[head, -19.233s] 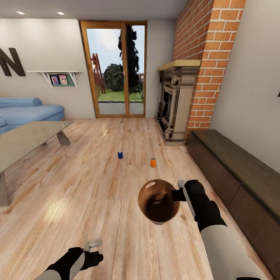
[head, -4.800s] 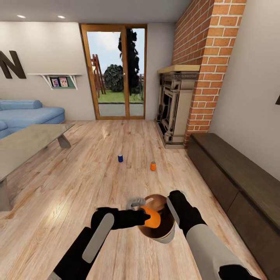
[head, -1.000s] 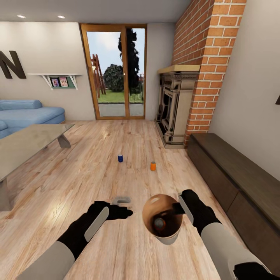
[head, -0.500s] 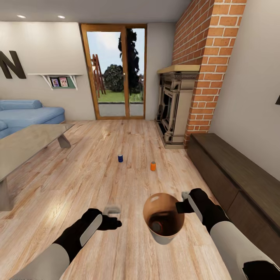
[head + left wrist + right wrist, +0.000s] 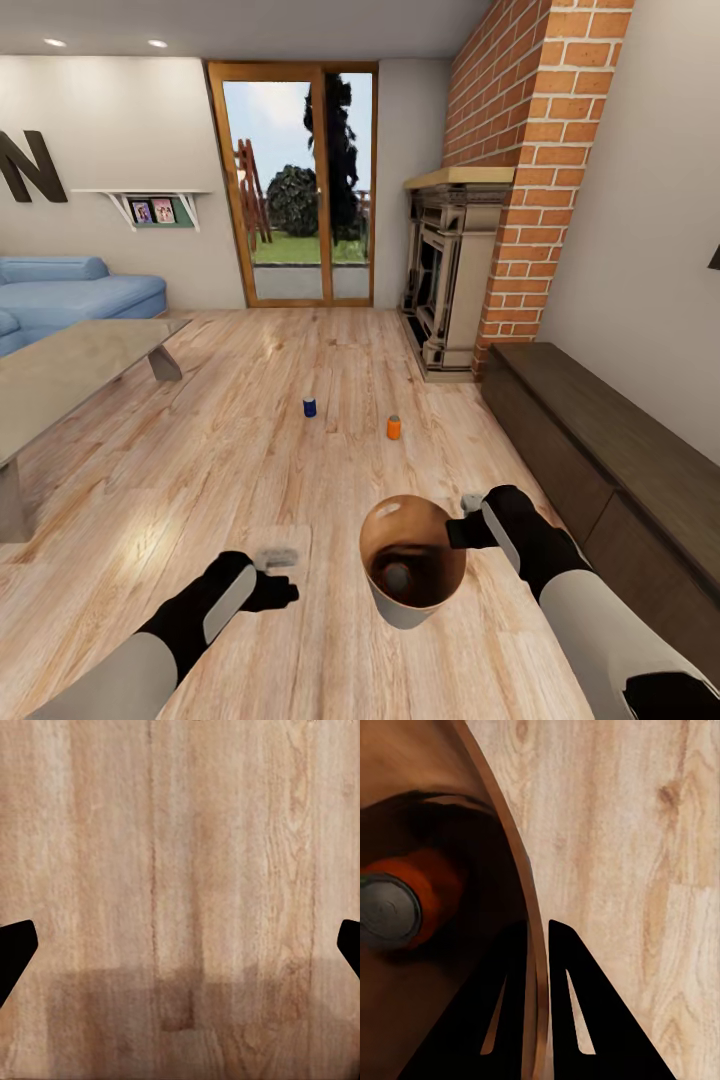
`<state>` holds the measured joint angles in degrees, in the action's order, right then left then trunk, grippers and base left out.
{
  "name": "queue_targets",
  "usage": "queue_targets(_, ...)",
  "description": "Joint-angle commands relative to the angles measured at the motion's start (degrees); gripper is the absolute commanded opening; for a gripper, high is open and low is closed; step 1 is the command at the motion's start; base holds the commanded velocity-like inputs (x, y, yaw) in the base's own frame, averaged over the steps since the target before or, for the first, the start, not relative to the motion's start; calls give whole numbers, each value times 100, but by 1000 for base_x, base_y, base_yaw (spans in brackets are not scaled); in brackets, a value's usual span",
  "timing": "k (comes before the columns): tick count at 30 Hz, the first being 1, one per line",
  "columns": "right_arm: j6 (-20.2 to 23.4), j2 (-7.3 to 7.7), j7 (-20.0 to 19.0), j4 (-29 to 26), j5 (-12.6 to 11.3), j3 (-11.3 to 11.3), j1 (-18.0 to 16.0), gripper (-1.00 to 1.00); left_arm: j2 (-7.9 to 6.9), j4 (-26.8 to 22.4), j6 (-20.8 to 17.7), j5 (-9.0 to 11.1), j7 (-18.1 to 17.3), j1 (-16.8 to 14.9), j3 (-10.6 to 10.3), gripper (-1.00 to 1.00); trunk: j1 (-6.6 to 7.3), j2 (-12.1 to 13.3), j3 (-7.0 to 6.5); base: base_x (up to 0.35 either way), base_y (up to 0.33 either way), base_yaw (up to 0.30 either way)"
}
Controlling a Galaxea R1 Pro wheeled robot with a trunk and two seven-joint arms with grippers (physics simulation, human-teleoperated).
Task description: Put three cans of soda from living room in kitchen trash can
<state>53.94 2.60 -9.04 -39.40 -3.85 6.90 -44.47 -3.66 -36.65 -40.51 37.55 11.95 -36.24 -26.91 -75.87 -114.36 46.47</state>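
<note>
My right gripper (image 5: 468, 522) is shut on the rim of the tash can (image 5: 398, 610) and holds it off the floor, its brown inside facing up. One orange can of soda (image 5: 397, 576) lies at its bottom. The right wrist view shows the pinched rim between my right gripper (image 5: 540, 926), the tash can (image 5: 420, 765), and that orange can (image 5: 431, 896) with its silver top. On the floor farther ahead stand a dark blue can (image 5: 309, 407) and a second orange can (image 5: 394, 427). My left gripper (image 5: 277, 557) (image 5: 180, 945) hangs open over bare planks.
A glass coffee table (image 5: 70, 360) and a light blue sofa (image 5: 70, 290) are at the left. The brick fireplace (image 5: 450, 270) and a long dark low cabinet (image 5: 600, 440) line the right side. Glass doors (image 5: 295, 180) stand at the far end.
My left arm has drawn back toward me and to the left, empty and open. The bin in my right gripper has shifted slightly left. The orange can it held seconds ago now lies in the bin.
</note>
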Motion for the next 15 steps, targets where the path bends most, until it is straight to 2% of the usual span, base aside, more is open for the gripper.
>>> queue_targets(1,3,0,-41,-3,-100,-6,-2,-100,-1,4,4,2,16,2,41,100,0,0,-1,0,0,0)
queue_targets(7,-10,-3,-87,1,-105,-4,-1,-100,2,20,40,-12,80,12,253,100,0,0,-1,0,0,0)
queue_targets(15,-15,-5,-104,8,-107,-1,0,-100,5,30,203,-27,280,20,304,100,0,0,-1,0,0,0)
